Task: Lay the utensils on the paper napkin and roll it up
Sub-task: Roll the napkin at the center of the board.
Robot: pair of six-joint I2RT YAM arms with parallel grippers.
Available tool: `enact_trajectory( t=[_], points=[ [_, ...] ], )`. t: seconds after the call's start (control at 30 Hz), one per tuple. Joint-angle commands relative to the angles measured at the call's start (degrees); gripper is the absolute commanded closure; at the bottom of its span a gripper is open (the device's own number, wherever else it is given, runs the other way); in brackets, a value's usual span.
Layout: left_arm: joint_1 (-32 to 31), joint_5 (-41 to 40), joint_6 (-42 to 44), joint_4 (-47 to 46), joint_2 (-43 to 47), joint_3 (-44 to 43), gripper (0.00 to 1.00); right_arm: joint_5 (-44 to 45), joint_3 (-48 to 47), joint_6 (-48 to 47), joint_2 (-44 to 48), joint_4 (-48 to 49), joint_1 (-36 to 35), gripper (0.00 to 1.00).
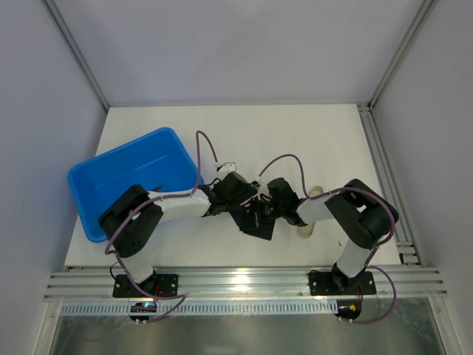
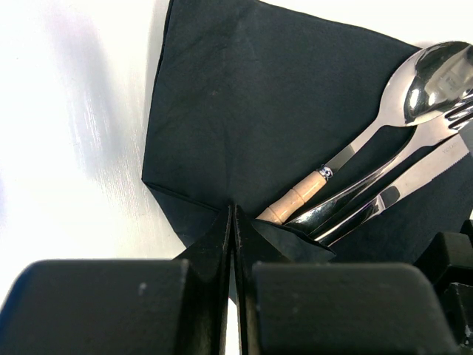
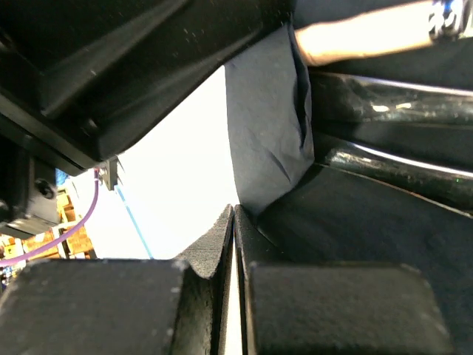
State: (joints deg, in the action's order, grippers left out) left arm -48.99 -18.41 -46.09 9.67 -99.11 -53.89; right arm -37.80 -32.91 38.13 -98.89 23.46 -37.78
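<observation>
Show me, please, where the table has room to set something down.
Bare table: the wide far strip beyond the blue tub and the beige cylinder. Crowded: the middle, where left gripper and right gripper meet at the napkin.

The left arm point(image 1: 181, 207) and right arm point(image 1: 314, 209) pair black joint housings with white tubular links, each trailing a purple cable point(image 1: 198, 144). Flat black base plates point(image 1: 166, 283) sit at the near edge. Blocky matte black fingers point(image 2: 111, 310) taper to thin tips

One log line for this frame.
utensils: on paper napkin | corner: folded over handles | left gripper: shut on napkin | right gripper: shut on napkin
</observation>
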Motion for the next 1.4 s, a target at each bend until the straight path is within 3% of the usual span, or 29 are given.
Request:
enact_trajectory(
  t=[0.0, 0.43, 0.87, 1.37],
  points=[
    [0.5, -0.4, -0.3, -0.2, -0.5, 0.4, 1.0, 0.3, 1.1, 0.1, -0.4, 4.1, -0.4, 0.96],
    [0.5, -0.4, -0.4, 0.0, -0.1, 0.7, 1.0, 1.2, -2.1, -1.5, 6.0, -1.7, -0.4, 0.96],
    [0.4, -0.1, -0.5, 0.0, 0.2, 0.7, 1.0, 0.8, -2.3, -1.2, 0.9, 0.5, -0.4, 0.96],
    [0.5, 0.4, -0.3, 0.0, 0.3, 0.9, 1.0, 5.9, -0.9, -3.2, 8.6, -4.8, 0.3, 0.96]
  ],
)
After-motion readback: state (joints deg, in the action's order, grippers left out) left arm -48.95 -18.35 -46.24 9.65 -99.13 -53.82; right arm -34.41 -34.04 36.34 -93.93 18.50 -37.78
